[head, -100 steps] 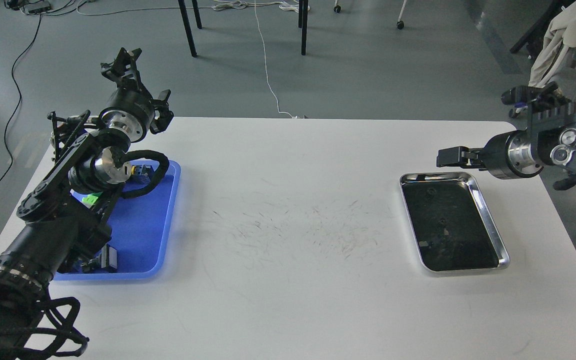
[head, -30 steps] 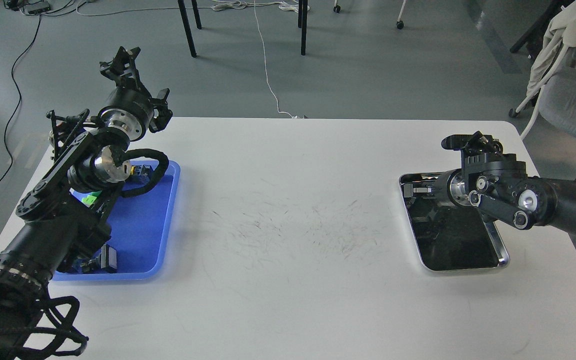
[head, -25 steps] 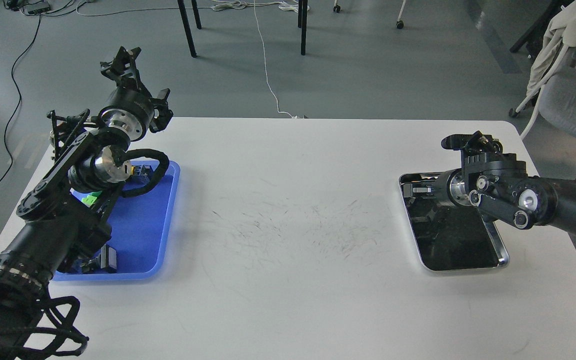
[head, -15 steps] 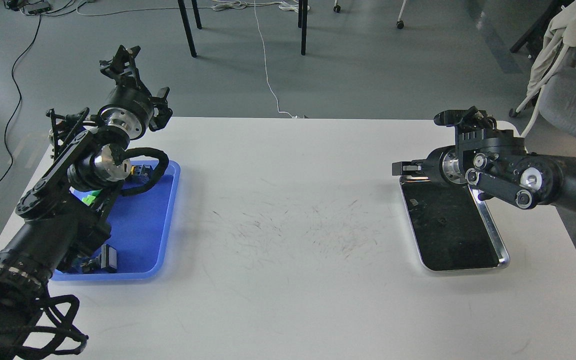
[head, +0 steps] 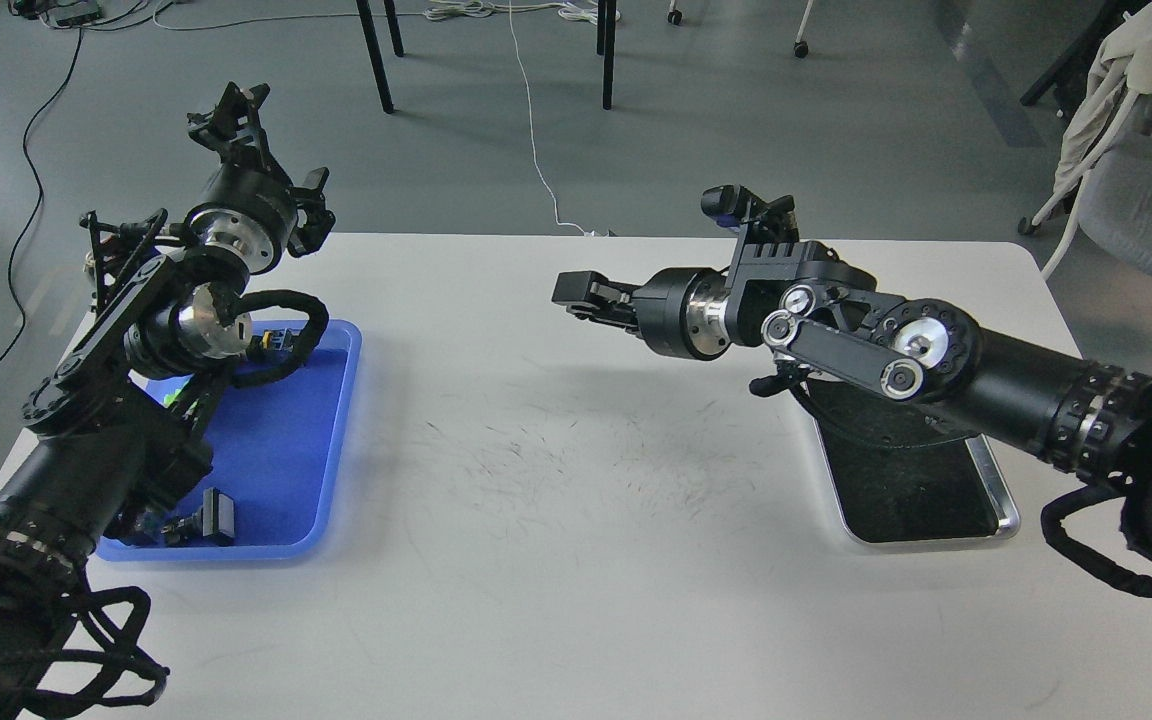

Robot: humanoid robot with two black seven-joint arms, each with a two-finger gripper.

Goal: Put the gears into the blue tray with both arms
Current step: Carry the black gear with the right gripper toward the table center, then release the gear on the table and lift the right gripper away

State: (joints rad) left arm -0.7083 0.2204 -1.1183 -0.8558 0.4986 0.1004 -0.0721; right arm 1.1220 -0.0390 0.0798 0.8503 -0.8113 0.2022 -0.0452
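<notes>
- Gears cannot be made out in this view; none shows on the table, in either tray or between my fingers.
- Blue tray (head: 281,450) lies flat at the left side of the white table (head: 576,560), its long axis running from the near edge toward the far edge.
- My left arm (head: 106,440) covers the tray's left half. A few black blocky parts (head: 206,520) sit in its near corner, and a green piece (head: 174,397) peeks out under the arm.
- My left gripper (head: 231,112) points up and away, raised beyond the table's far left corner. Its fingers are wide apart.
- My right arm (head: 936,365) reaches leftward over the table's middle, well apart from the blue tray.
- My right gripper (head: 586,295) points left, above the bare tabletop. Its fingers look close together, but I cannot tell if anything is pinched there.
- Steel tray (head: 1001,500) lies at the right, long axis also near to far, its far end hidden under my right arm.
</notes>
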